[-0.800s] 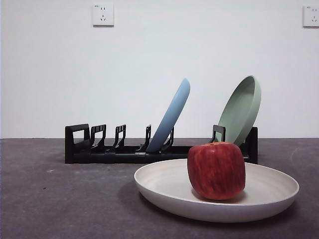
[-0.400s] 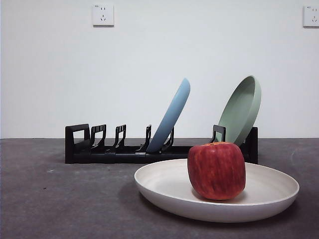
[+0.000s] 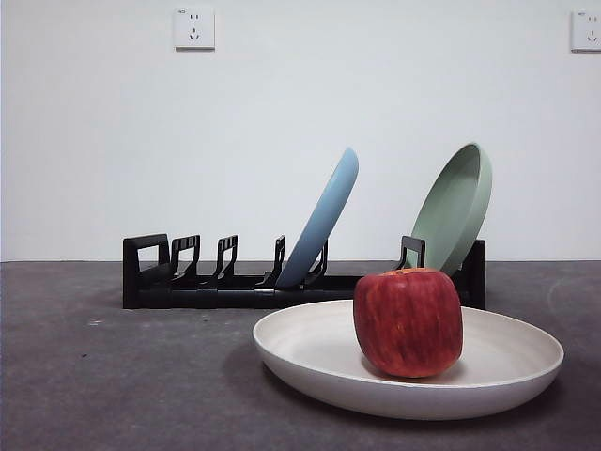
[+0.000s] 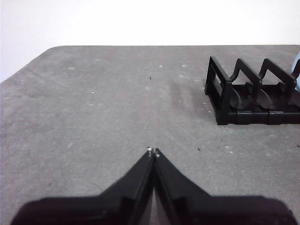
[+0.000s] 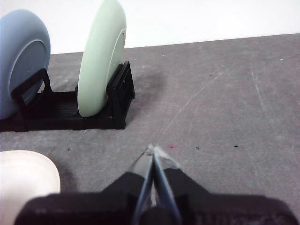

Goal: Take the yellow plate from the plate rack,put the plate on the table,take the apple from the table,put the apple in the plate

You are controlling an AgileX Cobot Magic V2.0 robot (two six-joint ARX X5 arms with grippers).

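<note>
On the yellow plate [image 3: 488, 362], upright: the apple [image 3: 408, 321], plate flat on the tabletop [image 3: 113, 376] just before the plate rack [image 3: 225, 287]. Leaning in the rack: blue plate [image 3: 324, 221], green plate [image 3: 455, 207]. Off over bare tabletop, pressed closed, holding nothing: left gripper [image 4: 153, 152], right gripper [image 5: 153, 150].

plain white wall [image 3: 282, 132], two wall sockets [image 3: 193, 28], even light
</note>
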